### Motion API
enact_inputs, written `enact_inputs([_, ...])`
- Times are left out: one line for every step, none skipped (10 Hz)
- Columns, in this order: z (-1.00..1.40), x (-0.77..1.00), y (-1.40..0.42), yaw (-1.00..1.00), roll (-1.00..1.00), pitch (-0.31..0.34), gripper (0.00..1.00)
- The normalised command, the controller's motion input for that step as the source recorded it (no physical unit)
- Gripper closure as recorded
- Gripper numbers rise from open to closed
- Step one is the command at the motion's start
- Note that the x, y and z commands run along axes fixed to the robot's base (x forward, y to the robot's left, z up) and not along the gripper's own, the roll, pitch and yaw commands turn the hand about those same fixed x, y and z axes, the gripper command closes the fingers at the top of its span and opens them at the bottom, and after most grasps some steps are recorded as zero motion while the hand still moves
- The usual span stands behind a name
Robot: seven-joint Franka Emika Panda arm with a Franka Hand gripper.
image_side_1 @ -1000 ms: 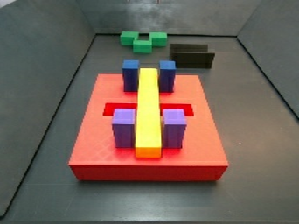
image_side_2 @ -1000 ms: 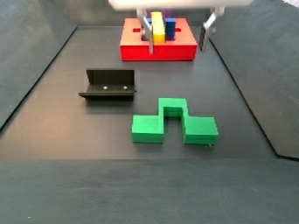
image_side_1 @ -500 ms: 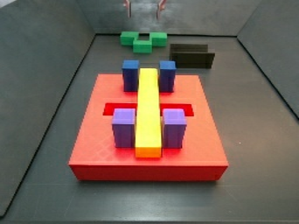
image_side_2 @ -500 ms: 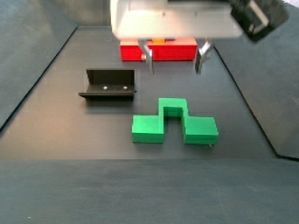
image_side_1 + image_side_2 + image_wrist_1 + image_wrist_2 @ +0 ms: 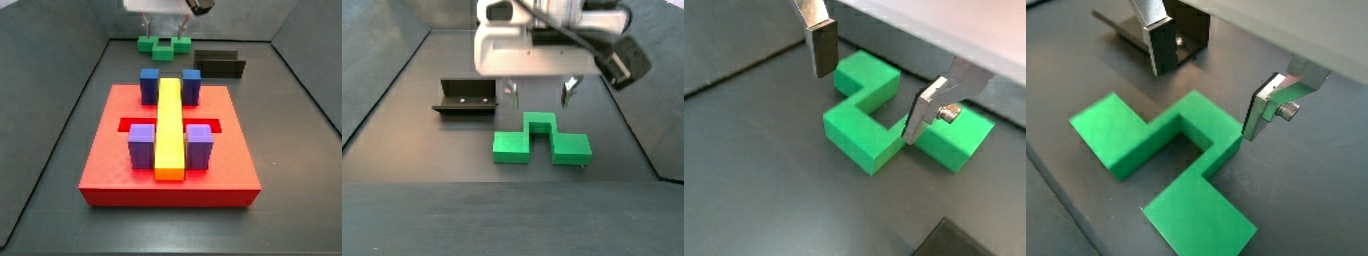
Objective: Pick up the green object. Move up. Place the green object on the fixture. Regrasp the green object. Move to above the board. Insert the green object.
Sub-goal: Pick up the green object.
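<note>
Now the gripper (image 5: 537, 95) hangs low over the green object (image 5: 540, 139), having come almost straight down within the last second (earlier it sat higher above the same object, only the fingertips showing); jaws spread wide, nothing between them.

Green object: lies flat on the dark floor, near the end opposite the board; in a side view it shows at the far end of the floor (image 5: 163, 45), the gripper (image 5: 162, 28) just above it; untouched, not lifted.

Wrist views: the fingers (image 5: 819, 45) straddle the centre of the green object (image 5: 882, 115), one plate on each side, both clear of the plastic; same spread in a wrist view, gripper (image 5: 1213, 80) above the green object (image 5: 1166, 160); whether the pads are level with the centre or above it I cannot tell.

Fixture (image 5: 466, 97): beside the green object, apart from it, nearer one side wall; empty; also seen in a wrist view (image 5: 1170, 25) and a side view (image 5: 219, 64).

Meaning: approach nearly finished, pick-up step in hand, no grasp yet; next likely a short descent, then closing on the centre; everything after (lift, fixture, regrasp, insert) not yet begun.
</note>
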Motion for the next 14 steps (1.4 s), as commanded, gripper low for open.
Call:
enact_inputs([-0.55,0.01,0.03,0.00,0.04,-0.044,0.00])
enact_inputs([-0.53,0.01,0.00,0.00,0.03,-0.046,0.00])
enact_inputs([-0.24,0.05,0.00,0.00,-0.01,-0.011,0.00])
enact_inputs([-0.03,0.00,0.00,0.00,0.00,0.000,0.00])
enact_inputs([-0.24,0.07,-0.07,0.00,0.06,0.000,0.00])
enact_inputs([-0.24,0.08,-0.02,0.00,0.00,0.000,0.00])
enact_inputs([-0.12,0.03,0.00,0.00,0.00,0.000,0.00])
enact_inputs([-0.12,0.00,0.00,0.00,0.00,0.000,0.00])
enact_inputs([-0.26,0.00,0.00,0.00,0.00,0.000,0.00])
enact_inputs([-0.22,0.00,0.00,0.00,0.00,0.000,0.00])
enact_inputs([-0.20,0.00,0.00,0.00,0.00,0.000,0.00])
enact_inputs([0.00,0.00,0.00,0.00,0.00,0.000,0.00])
enact_inputs([0.00,0.00,0.00,0.00,0.00,0.000,1.00])
enact_inputs([0.00,0.00,0.00,0.00,0.00,0.000,1.00])
